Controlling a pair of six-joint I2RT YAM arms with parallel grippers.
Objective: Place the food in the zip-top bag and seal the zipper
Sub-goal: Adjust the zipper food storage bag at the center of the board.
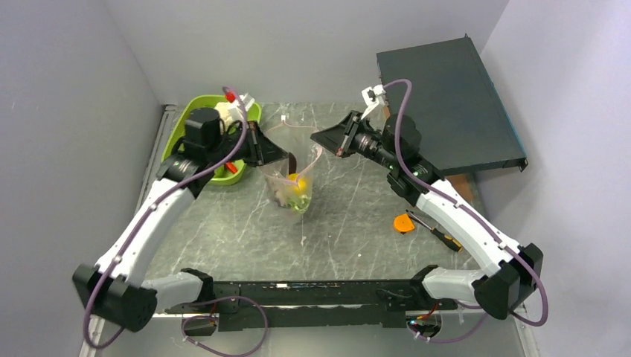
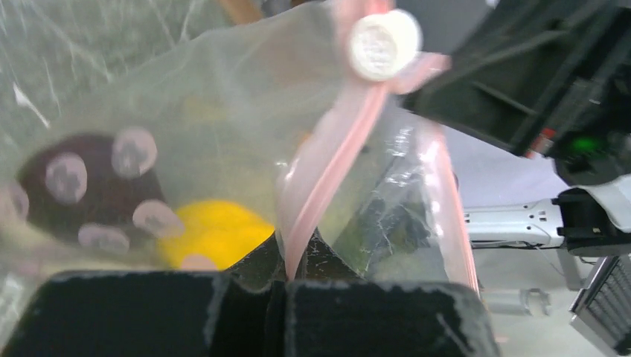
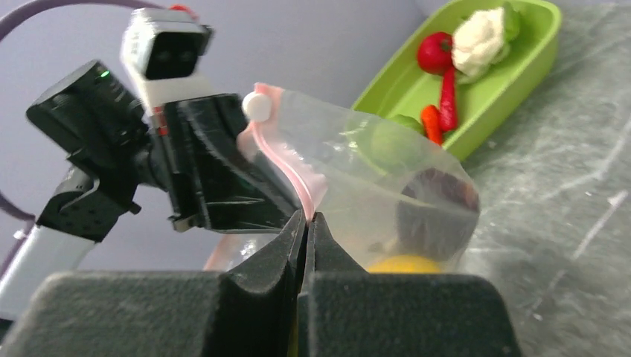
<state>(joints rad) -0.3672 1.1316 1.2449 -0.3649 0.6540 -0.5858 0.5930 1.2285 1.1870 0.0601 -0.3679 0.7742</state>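
The clear zip-top bag (image 1: 295, 187) hangs above the table between my two grippers. It holds a yellow piece of food (image 1: 300, 185), a dark purple piece (image 3: 435, 216) and a green piece (image 3: 391, 145). My left gripper (image 1: 292, 161) is shut on the pink zipper strip (image 2: 327, 171), which rises from between its jaws to a white slider (image 2: 385, 43). My right gripper (image 1: 321, 141) is shut on the same zipper (image 3: 286, 167) from the other side. The bag's mouth gapes open between the two grips. More food lies in the lime-green tray (image 3: 521, 82): a red tomato (image 3: 434, 52), a white cauliflower (image 3: 480, 41), a red chili (image 3: 449, 97).
The lime-green tray (image 1: 181, 130) stands at the back left behind my left arm. An orange disc (image 1: 404, 223) and a screwdriver (image 1: 439, 232) lie at the right. A black box (image 1: 446, 97) fills the back right corner.
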